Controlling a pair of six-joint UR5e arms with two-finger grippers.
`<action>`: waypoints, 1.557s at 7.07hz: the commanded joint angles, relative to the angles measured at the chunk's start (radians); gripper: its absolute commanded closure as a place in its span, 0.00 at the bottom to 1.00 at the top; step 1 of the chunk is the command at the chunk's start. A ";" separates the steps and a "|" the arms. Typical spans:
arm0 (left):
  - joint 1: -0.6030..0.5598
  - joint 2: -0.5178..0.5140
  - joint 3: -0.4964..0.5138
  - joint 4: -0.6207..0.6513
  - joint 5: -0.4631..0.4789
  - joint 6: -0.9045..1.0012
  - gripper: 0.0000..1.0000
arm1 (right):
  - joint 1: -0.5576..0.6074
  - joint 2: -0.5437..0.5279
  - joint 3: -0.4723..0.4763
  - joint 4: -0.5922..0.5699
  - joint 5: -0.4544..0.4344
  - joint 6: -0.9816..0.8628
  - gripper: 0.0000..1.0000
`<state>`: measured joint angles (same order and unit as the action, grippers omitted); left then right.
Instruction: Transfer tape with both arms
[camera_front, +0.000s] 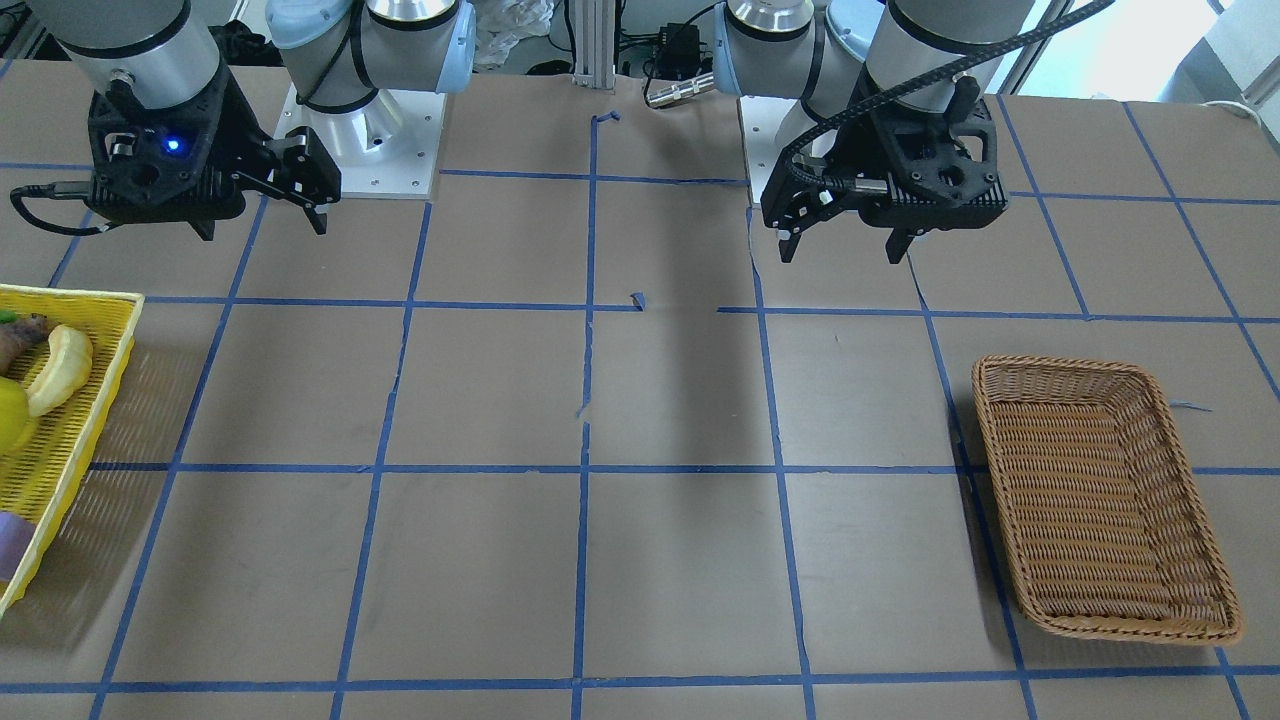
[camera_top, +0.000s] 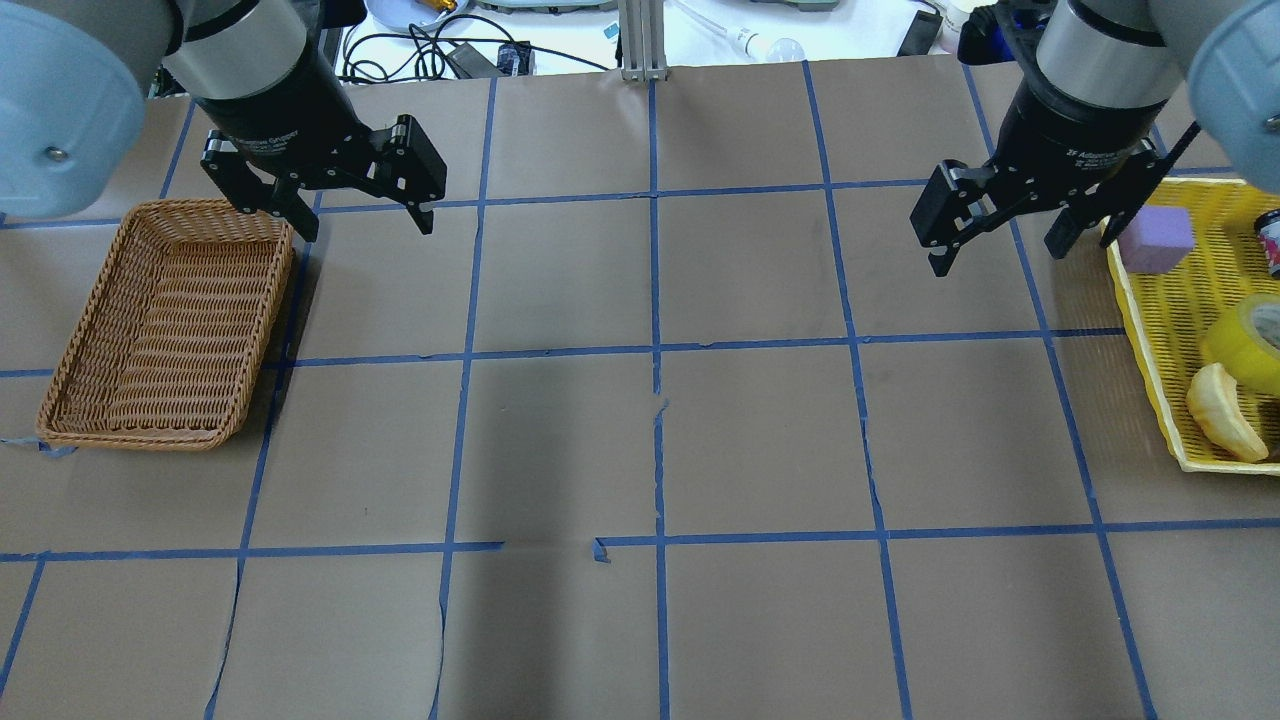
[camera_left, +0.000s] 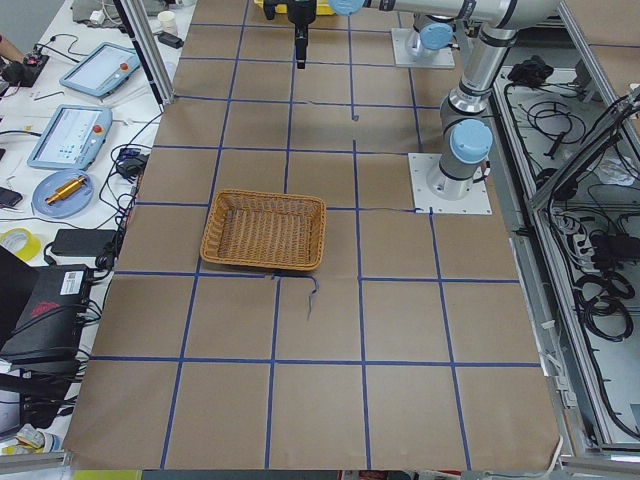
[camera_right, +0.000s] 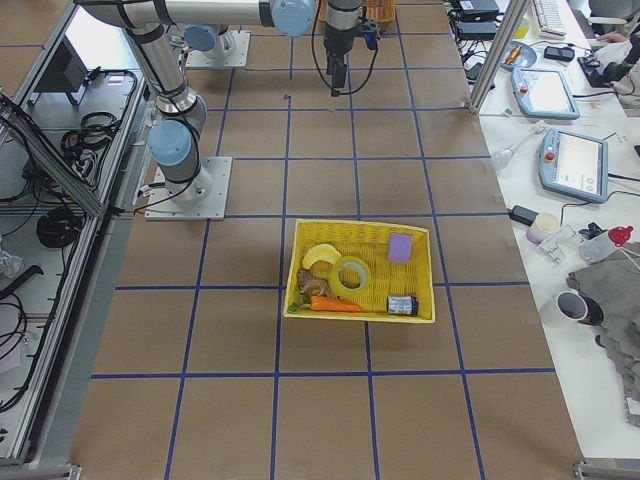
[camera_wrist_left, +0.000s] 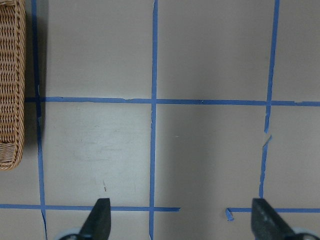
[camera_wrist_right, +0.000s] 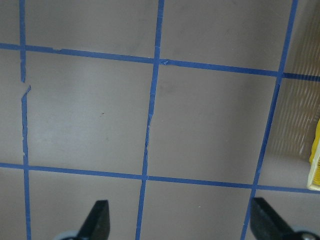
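Observation:
The yellow tape roll (camera_top: 1248, 340) lies in the yellow basket (camera_top: 1150, 350) at the table's right side, between a purple block and a banana-shaped item. It also shows in the exterior right view (camera_right: 350, 275) and at the front-facing view's left edge (camera_front: 10, 415). My right gripper (camera_top: 1000, 255) hangs open and empty above the table, just left of that basket. It also shows in the front-facing view (camera_front: 262, 225) and the right wrist view (camera_wrist_right: 181, 217). My left gripper (camera_top: 365, 225) hangs open and empty beside the wicker basket's far right corner, and shows in two more views (camera_front: 840, 250) (camera_wrist_left: 181, 217).
An empty brown wicker basket (camera_top: 270, 300) sits at the table's left side. The yellow basket also holds a banana-shaped item (camera_top: 1222, 410), a purple block (camera_top: 1155, 240), a carrot (camera_right: 335, 305) and a small dark bottle (camera_right: 402, 305). Blue tape lines grid the brown table.

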<state>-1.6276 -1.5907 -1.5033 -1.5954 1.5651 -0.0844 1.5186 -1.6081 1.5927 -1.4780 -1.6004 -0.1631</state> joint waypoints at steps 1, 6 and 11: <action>0.000 0.000 0.000 0.000 0.000 0.000 0.00 | 0.000 -0.003 0.001 0.001 -0.001 0.000 0.00; 0.000 -0.002 0.000 0.000 0.000 0.000 0.00 | 0.003 -0.001 0.006 0.001 0.003 0.000 0.00; 0.000 0.000 0.000 0.000 0.001 0.000 0.00 | 0.003 -0.001 0.000 0.001 0.014 0.008 0.00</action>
<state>-1.6276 -1.5908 -1.5033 -1.5953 1.5650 -0.0844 1.5217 -1.6091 1.5946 -1.4768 -1.5879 -0.1554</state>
